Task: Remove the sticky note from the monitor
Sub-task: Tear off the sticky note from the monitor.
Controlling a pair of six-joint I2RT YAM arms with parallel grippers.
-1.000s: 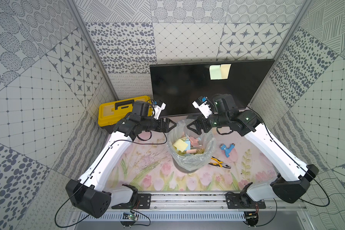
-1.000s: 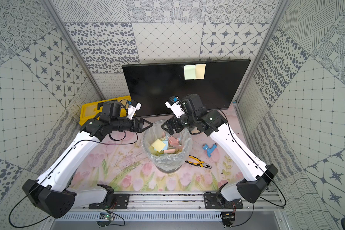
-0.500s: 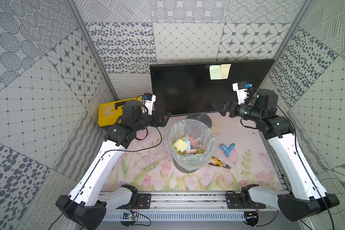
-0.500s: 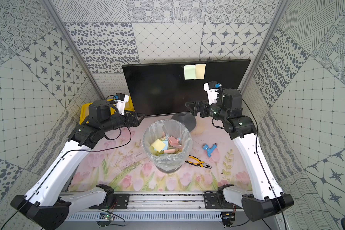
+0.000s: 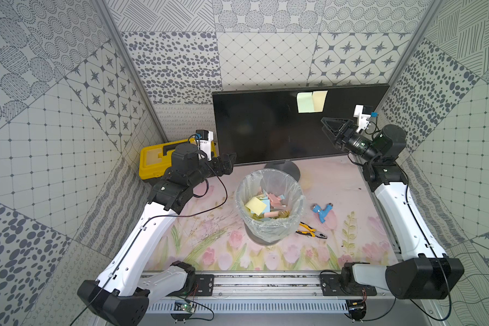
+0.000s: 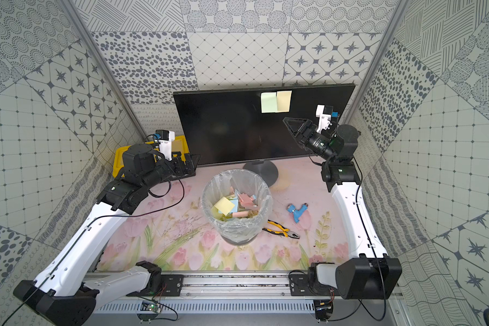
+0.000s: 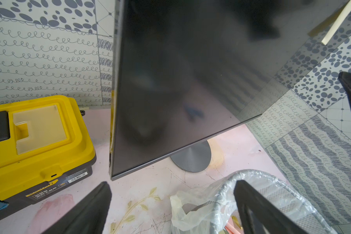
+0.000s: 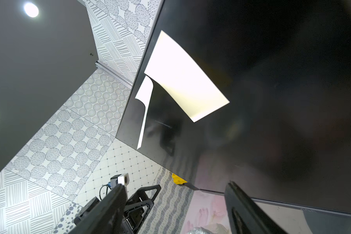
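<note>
The monitor stands at the back with a dark screen. Two sticky notes cling side by side near its upper right: a green sticky note and a pale yellow sticky note. My right gripper hovers open just below them, in front of the screen, with nothing between its fingers. In the right wrist view one sticky note lies flat and the other sticky note curls off the glass, both beyond the gripper. My left gripper is open and empty at the monitor's lower left corner.
A lined wire bin holding several discarded notes stands mid-table, in front of the round stand base. Pliers and a blue fitting lie to its right. A yellow toolbox sits at the back left.
Both arms have pulled away from above the bin. The right gripper has risen to the right, up to the screen under the notes. The left one has drawn back to the left.
</note>
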